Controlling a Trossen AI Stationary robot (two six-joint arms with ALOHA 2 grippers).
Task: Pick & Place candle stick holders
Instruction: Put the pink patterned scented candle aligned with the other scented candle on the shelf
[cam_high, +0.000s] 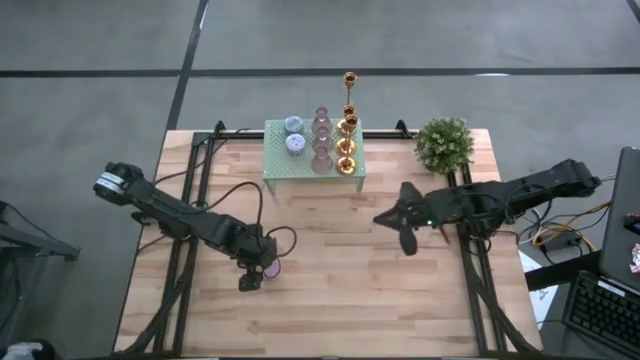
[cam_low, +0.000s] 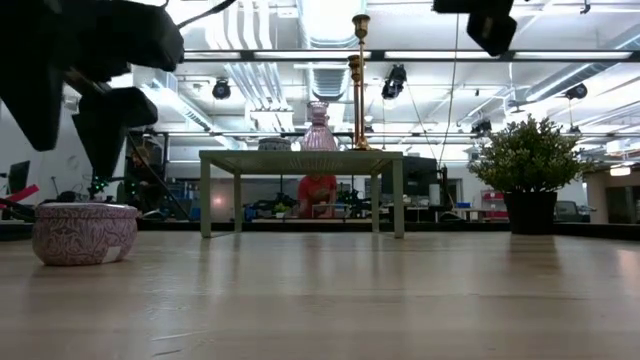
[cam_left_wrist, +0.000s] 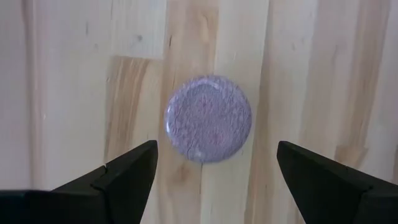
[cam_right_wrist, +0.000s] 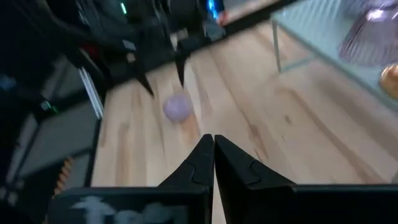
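Observation:
A small mauve round holder (cam_left_wrist: 208, 118) stands on its base on the wooden table (cam_high: 330, 290); it also shows in the low view (cam_low: 85, 232) and the high view (cam_high: 271, 268). My left gripper (cam_left_wrist: 216, 146) hovers above it, open, with one finger on either side and clear of it. My right gripper (cam_right_wrist: 213, 146) is shut and empty above the table's right half (cam_high: 384, 218). Gold candlesticks (cam_high: 347, 130), pink holders (cam_high: 322, 140) and blue holders (cam_high: 294, 134) stand on the pale green rack (cam_high: 285, 168) at the far edge.
A potted green plant (cam_high: 444, 143) stands at the far right, next to the rack. Bare wood lies between the rack and the near edge. Cables run along the left arm (cam_high: 180, 215). A person in red (cam_low: 317, 193) shows beyond the table.

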